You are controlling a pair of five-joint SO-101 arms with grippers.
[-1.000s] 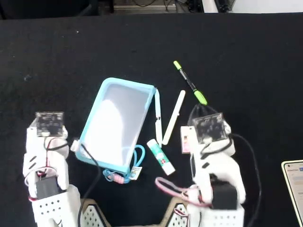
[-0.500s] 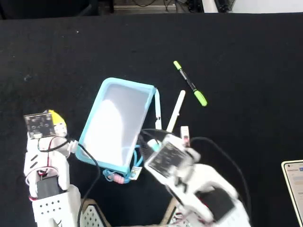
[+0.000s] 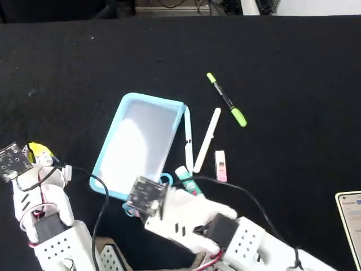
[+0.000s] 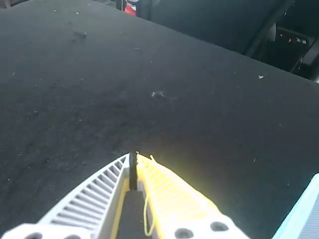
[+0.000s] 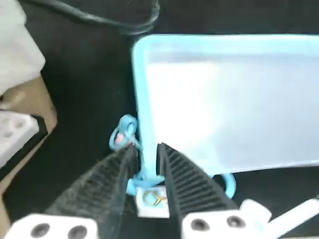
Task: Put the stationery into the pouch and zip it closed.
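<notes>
Right wrist view: straddling the blue cord (image 5: 144, 181) at the corner of the flat-lying pouch (image 5: 224, 99) with the right tool (image 5: 146, 148), narrowly spread, pinching nothing. Holding the left tool (image 4: 133, 159) pressed together over bare desk (image 4: 149, 74). Probably starting on the zipper; needing a firm pinch on that cord next.

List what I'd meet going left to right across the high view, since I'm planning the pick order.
pouch → light blue pen → white pen → phone at the right edge
</notes>
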